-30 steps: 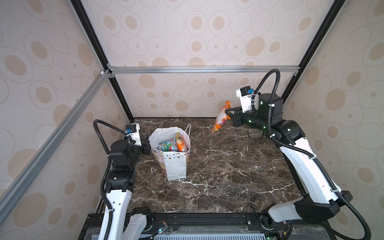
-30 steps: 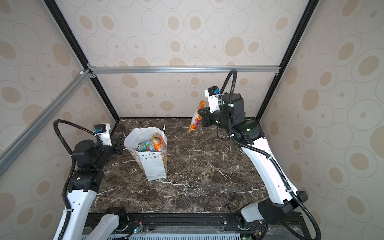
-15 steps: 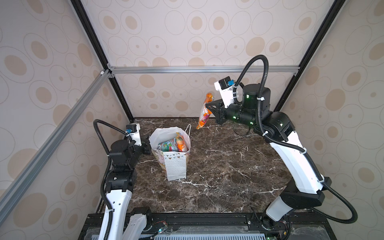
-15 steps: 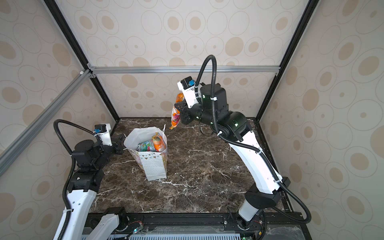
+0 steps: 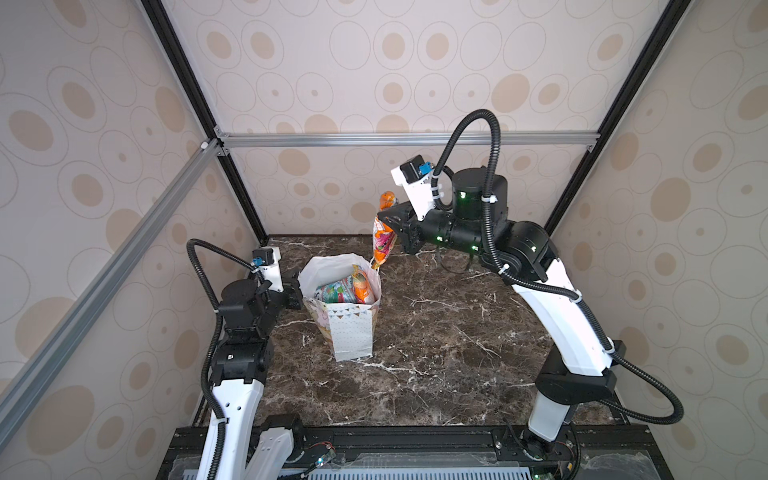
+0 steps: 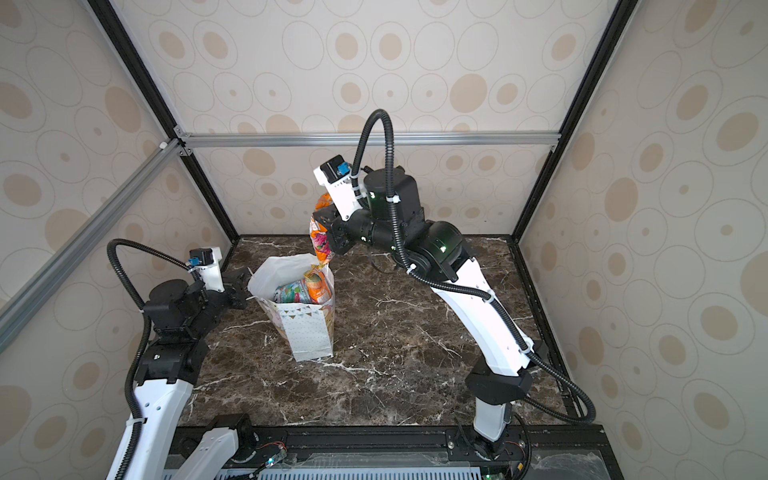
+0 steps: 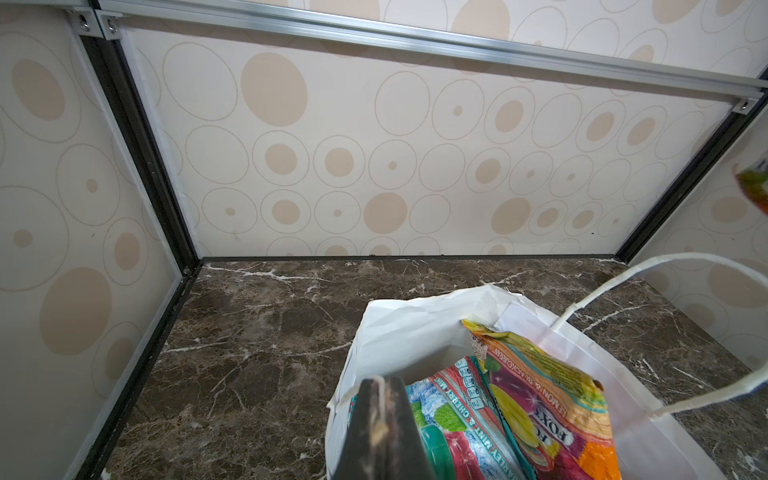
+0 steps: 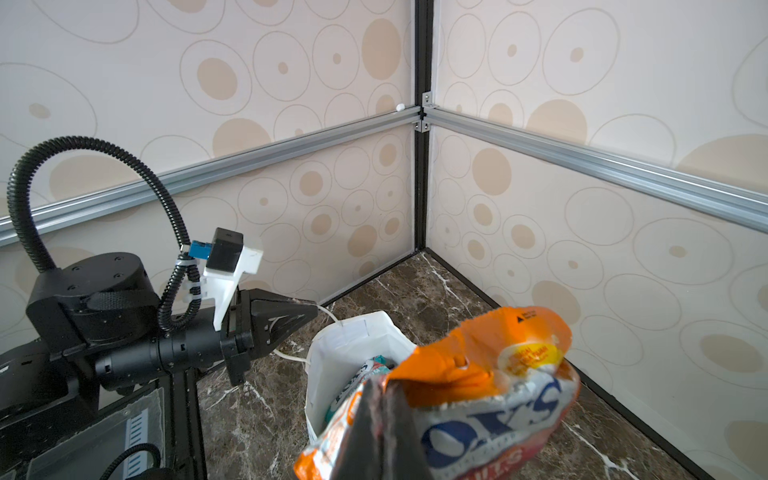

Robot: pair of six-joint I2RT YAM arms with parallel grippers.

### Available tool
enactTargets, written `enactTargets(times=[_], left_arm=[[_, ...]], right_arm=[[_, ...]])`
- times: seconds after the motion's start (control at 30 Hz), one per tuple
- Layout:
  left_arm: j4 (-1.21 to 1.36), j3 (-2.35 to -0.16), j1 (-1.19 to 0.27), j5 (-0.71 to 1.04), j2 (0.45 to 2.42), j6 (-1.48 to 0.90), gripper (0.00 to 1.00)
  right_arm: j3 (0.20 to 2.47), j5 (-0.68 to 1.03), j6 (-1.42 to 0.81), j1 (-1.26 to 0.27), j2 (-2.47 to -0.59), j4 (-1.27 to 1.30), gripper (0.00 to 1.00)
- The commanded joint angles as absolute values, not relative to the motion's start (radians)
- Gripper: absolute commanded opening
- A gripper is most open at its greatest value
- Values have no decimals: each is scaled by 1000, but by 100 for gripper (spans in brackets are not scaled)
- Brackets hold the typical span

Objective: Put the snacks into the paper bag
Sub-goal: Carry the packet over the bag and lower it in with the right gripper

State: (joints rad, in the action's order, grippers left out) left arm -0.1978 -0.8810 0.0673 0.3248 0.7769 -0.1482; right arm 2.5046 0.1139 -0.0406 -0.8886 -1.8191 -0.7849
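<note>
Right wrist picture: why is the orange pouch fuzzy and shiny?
Right wrist view: the orange pouch hangs close to the lens, so it looks soft, with a bright glare patch. In a top view it is small but crisper. Left wrist view: the pouches in the paper bag read sharply.

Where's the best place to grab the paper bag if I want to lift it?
Probably the free cord handle, pinched from above: it arches clear of the paper bag's rim, while the thin walls would likely crumple.
</note>
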Motion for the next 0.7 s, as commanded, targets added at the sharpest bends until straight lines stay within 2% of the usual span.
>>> enactTargets(times=[0.0,0.37,0.67], left_arm=[[-164,-909,70,346,764,-146,0],[-165,-909,70,348,766,-147,0],[-166,-910,70,348,761,-144,0]], right_arm=[[2542,137,-36,-902,-1838,-708,0],[2624,262,-114,-912,-1971,-663,0],[2627,247,-88,-920,-2023,-727,0]])
